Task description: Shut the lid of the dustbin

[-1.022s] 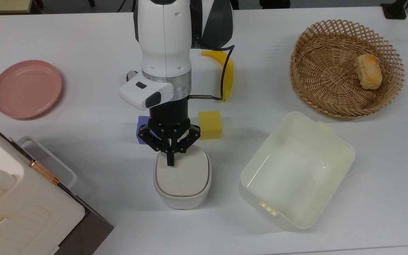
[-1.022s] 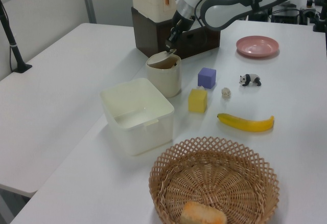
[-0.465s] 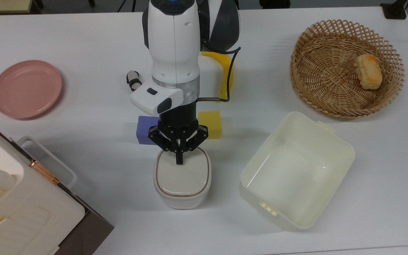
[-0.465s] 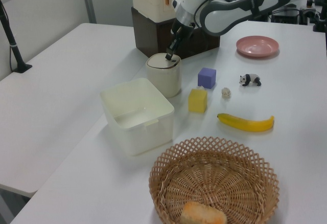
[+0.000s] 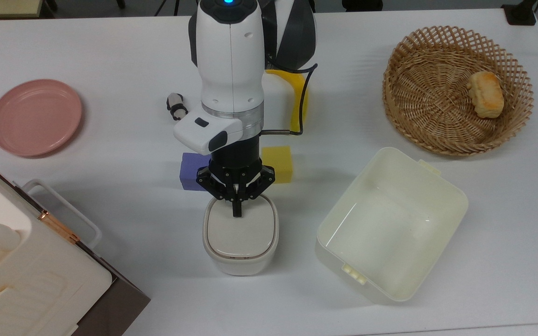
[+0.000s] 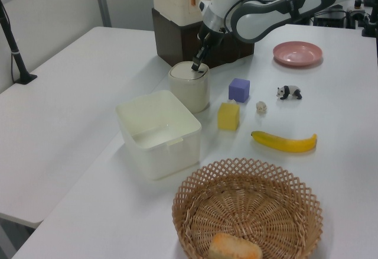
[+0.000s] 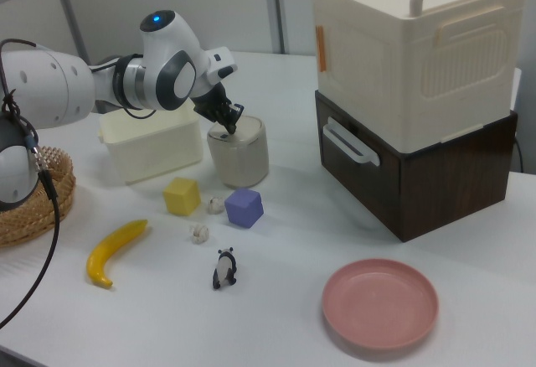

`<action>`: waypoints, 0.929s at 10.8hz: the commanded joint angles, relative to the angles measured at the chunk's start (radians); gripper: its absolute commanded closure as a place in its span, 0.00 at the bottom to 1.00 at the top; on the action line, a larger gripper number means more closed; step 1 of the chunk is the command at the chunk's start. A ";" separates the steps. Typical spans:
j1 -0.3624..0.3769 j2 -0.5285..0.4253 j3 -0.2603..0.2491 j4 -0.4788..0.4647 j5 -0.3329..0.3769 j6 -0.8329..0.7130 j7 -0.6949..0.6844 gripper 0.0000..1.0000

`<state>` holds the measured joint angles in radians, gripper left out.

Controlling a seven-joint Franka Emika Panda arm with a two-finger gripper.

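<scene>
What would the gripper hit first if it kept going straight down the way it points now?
The lid of the dustbin. The gripper points down at the lid's edge nearest the purple cube, and in the left view its tip looks to be at or on the lid already, though contact is hard to confirm.

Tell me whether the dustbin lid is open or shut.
Shut: the lid lies flat on the dustbin, with the gripper pressing on it.

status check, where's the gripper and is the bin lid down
Gripper shut, tip pressing on the lid near its back edge. Lid lying flat on the dustbin, looks closed. Purple cube and yellow cube behind the bin, apart from it, nothing blocking.
</scene>
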<state>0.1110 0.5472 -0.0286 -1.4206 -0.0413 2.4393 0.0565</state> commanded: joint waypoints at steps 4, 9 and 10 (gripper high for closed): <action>0.012 0.005 -0.005 -0.024 0.015 -0.020 -0.018 1.00; 0.012 -0.061 -0.007 -0.018 0.012 -0.066 -0.021 1.00; 0.010 -0.081 -0.007 -0.018 0.011 -0.110 -0.023 1.00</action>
<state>0.1123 0.5340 -0.0284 -1.4188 -0.0413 2.4282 0.0497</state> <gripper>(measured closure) 0.991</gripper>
